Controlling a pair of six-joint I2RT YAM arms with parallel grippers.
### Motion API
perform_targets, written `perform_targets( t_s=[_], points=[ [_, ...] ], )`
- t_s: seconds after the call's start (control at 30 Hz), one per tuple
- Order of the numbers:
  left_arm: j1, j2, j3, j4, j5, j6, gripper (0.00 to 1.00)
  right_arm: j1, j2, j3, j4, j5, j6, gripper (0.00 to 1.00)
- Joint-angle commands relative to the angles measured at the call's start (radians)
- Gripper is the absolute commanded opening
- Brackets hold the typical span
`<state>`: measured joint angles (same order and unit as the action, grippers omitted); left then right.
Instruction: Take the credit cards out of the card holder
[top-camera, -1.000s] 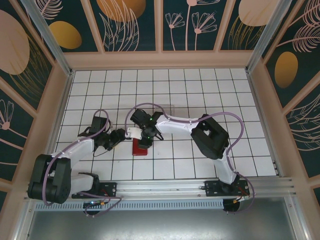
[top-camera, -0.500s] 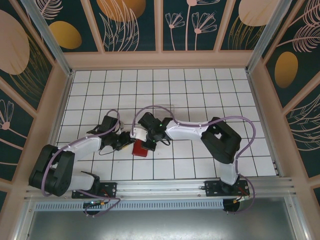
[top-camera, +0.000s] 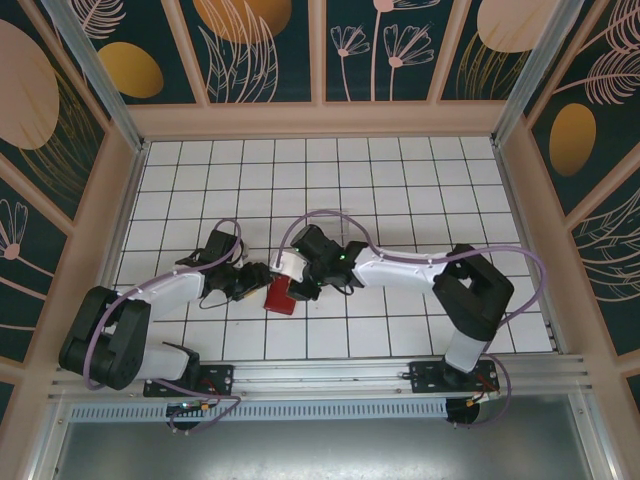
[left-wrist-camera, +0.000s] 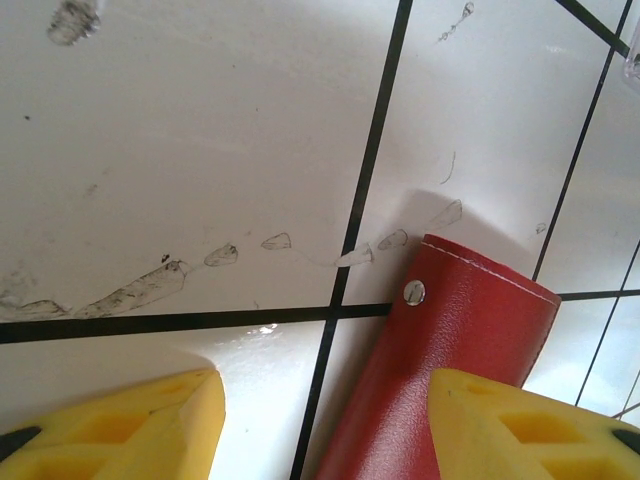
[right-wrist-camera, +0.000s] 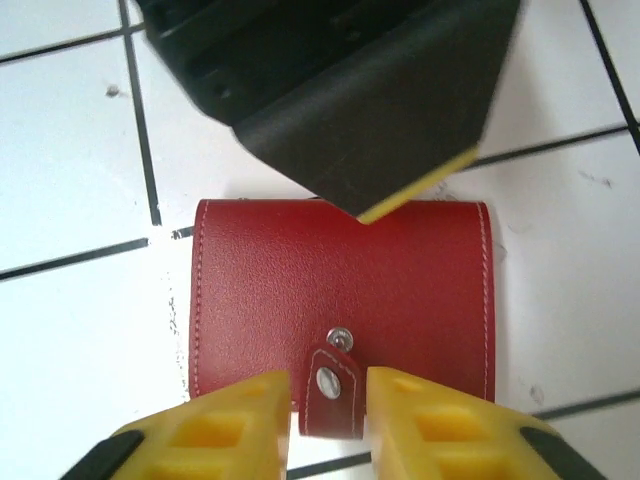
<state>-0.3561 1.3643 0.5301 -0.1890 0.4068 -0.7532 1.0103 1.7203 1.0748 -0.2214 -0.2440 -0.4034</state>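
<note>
The card holder (right-wrist-camera: 340, 290) is a red folded wallet lying flat on the white tiles, also seen from above (top-camera: 279, 298). Its small closing tab (right-wrist-camera: 333, 395) sits between the yellow fingers of my right gripper (right-wrist-camera: 329, 425), which stand narrowly open on either side of it. The stud (right-wrist-camera: 342, 338) above the tab is bare. My left gripper (left-wrist-camera: 325, 430) is open, one fingertip (left-wrist-camera: 530, 425) over the holder's edge (left-wrist-camera: 450, 330). Its dark body (right-wrist-camera: 340, 90) rests at the holder's far edge. The credit cards are hidden inside.
The table (top-camera: 400, 170) is a white grid of tiles inside a wooden-framed enclosure with patterned walls (top-camera: 320, 110). Both arms meet at the centre-left (top-camera: 270, 280); open tiles lie behind and to the right.
My left gripper has slid right up to the card holder. The right arm has stretched out and risen a little, its fingers now around the tab. The holder has turned slightly.
</note>
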Motion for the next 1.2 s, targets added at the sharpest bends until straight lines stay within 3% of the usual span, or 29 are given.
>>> perform_targets(
  t_s=[0.0,0.1,0.3,0.37,0.43,0.5,0.67,0.97,1.17],
  points=[
    [-0.013,0.017,0.013,-0.016,-0.045,0.003,0.59,-0.009,-0.054,-0.027,-0.030,0.063,0.083,0.39],
    [-0.014,0.005,0.020,-0.032,-0.079,-0.001,0.59,-0.009,-0.054,-0.001,-0.052,0.133,0.244,0.50],
    [-0.014,0.001,0.039,-0.061,-0.150,0.012,0.59,0.002,-0.029,0.034,-0.042,0.196,0.720,0.48],
    [-0.014,0.001,0.044,-0.068,-0.174,0.011,0.59,0.001,0.018,0.097,-0.127,0.238,0.924,0.47],
    [-0.014,-0.002,0.042,-0.070,-0.200,0.010,0.59,0.011,0.079,0.167,-0.217,0.226,1.033,0.45],
    [-0.012,-0.001,0.038,-0.069,-0.225,0.010,0.60,0.036,0.095,0.180,-0.211,0.231,1.102,0.49],
    [-0.011,0.018,0.040,-0.082,-0.255,0.026,0.60,0.055,0.152,0.257,-0.296,0.295,1.161,0.60],
    [-0.011,-0.001,0.035,-0.101,-0.252,0.041,0.61,0.076,0.199,0.279,-0.367,0.309,1.205,0.59],
    [-0.011,-0.007,0.045,-0.105,-0.235,0.041,0.61,0.081,0.165,0.232,-0.359,0.316,1.231,0.52]
  ],
)
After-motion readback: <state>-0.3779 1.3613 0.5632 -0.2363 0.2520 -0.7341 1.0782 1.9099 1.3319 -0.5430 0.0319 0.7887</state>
